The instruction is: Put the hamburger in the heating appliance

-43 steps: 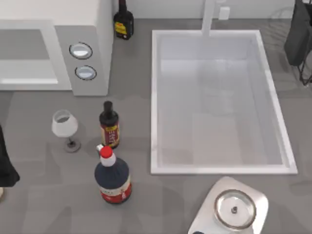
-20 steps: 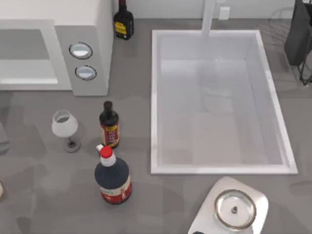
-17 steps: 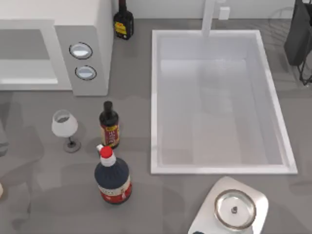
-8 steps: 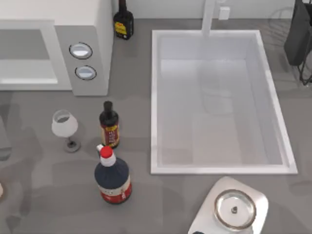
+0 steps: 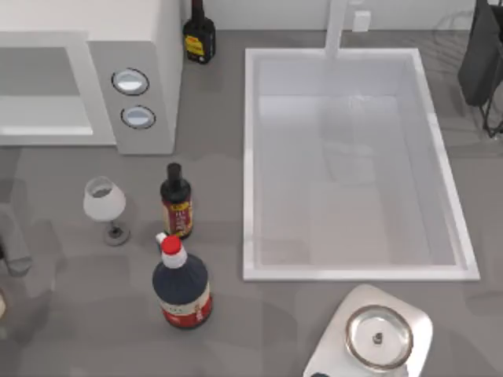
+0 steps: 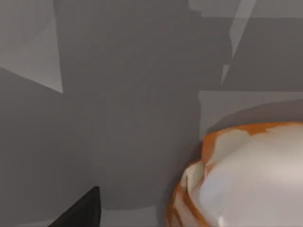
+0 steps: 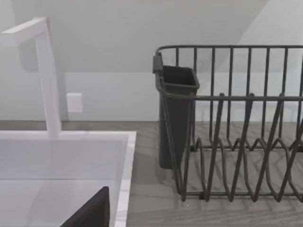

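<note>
A grey shape has appeared at the bench's left edge; left pincer's state unclear, burger close by, microwave empty.

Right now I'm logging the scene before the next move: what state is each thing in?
hamburger: close under the left wrist camera, not in the microwave.
microwave: open, cavity showing.
wine glass: upright.
two dark bottles: upright, capped.
sink: nothing in the basin.
dish rack: nothing in it.
</note>
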Controlling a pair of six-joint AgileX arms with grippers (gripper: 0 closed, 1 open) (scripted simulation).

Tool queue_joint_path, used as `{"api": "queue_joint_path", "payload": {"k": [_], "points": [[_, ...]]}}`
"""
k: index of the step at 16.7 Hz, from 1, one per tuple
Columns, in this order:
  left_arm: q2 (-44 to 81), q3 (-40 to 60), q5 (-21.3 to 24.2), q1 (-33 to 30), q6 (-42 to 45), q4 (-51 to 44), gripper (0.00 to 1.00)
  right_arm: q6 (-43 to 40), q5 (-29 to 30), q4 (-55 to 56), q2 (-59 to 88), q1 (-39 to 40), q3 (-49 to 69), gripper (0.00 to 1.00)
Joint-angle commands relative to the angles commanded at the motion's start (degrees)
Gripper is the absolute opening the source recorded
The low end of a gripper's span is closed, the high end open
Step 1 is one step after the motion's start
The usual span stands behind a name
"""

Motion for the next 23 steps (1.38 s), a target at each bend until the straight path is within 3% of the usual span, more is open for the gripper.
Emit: {"api": "queue_joint_path", "payload": {"k": [3, 16, 23], "points": [[0.01, -0.01, 0.0, 0.0, 0.0, 0.02, 1.0, 0.0, 0.0, 0.0, 0.0, 0.0, 0.0, 1.0], [0.01, -0.01, 0.0, 0.0, 0.0, 0.02, 0.02, 0.0, 0.0, 0.0, 0.0, 0.0, 0.0, 1.0], [0.01, -0.01, 0.0, 0.0, 0.0, 0.02, 0.0, 0.0, 0.0, 0.0, 0.0, 0.0, 0.0, 1.0]]}}
